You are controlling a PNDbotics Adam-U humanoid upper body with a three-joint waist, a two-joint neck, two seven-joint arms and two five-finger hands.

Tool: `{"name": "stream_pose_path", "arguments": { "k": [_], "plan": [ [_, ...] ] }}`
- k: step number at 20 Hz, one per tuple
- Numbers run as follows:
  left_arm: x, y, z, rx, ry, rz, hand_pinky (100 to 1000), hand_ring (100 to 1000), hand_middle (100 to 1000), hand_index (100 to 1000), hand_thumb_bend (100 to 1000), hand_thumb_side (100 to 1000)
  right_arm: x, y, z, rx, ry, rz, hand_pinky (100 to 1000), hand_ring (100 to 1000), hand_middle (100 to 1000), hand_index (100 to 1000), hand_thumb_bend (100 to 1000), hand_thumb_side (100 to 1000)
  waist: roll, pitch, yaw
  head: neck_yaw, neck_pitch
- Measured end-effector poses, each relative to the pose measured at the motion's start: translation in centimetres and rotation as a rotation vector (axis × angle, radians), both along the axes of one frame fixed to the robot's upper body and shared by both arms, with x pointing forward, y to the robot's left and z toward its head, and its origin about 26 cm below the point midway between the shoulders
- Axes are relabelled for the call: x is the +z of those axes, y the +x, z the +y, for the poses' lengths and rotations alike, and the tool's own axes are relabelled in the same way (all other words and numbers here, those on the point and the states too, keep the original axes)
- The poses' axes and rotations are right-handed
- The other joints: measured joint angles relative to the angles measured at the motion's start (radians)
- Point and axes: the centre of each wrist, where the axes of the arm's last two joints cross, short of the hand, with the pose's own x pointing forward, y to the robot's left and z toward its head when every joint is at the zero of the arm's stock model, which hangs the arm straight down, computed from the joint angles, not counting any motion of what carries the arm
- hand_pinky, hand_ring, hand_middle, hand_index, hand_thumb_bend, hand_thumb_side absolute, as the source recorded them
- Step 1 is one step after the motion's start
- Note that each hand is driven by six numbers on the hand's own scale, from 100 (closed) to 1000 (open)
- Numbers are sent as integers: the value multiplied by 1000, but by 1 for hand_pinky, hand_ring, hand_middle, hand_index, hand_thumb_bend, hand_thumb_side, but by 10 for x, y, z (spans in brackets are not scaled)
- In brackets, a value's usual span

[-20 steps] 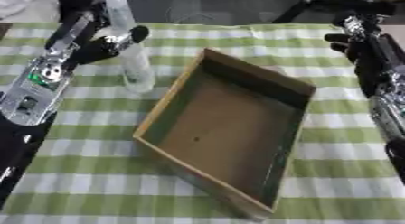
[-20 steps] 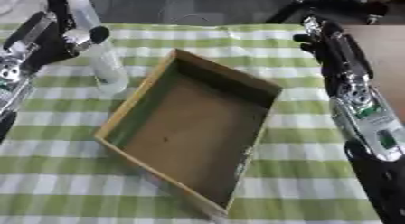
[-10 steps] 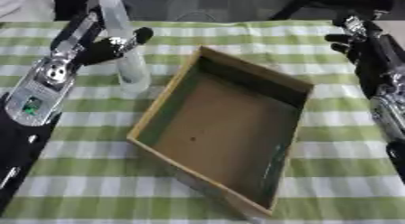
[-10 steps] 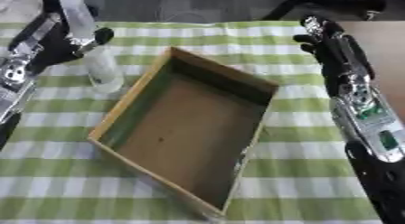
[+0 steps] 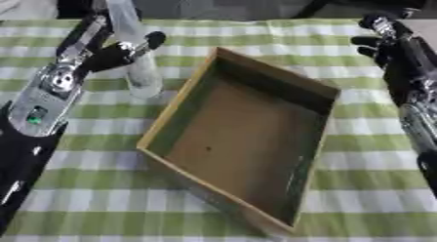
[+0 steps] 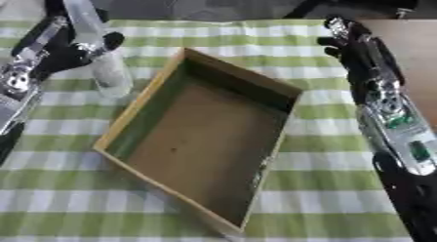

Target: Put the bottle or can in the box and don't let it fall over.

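A: Left eye view, near to far. Cardboard box [image 5: 243,148] lay open-topped and empty, set askew on the checked worktop [image 5: 358,133], its near corner toward the robot. Reason, as judged: an open mouth gives a straight drop-in from above.

B: And the clear bottle [image 5: 136,55]?

A: Outside the box, just beyond its left wall, upright, apparently on the cloth. Left hand [image 5: 107,53] had its fingers and thumb curled round the bottle's middle. A mid-body hold likely keeps it vertical for setting down.

B: Right hand [image 6: 346,43]?

A: Far right, well apart from the box, holding nothing; fingers appeared slightly curled and relaxed. Idle, as judged.

B: Task status?

A: Bottle not yet in the box.
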Motion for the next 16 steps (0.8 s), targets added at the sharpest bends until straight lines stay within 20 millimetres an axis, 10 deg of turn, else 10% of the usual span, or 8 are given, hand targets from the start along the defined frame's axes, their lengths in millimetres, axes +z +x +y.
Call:
{"name": "stream_pose_path", "arguments": {
  "k": [16],
  "plan": [
    [-14, 3, 0, -23, 28, 49, 992, 754, 745, 809, 570, 492, 0, 1, 2, 4, 7, -1, 900, 809, 867, 866, 100, 758, -4, 5, 1, 0, 0]
  ]
}}
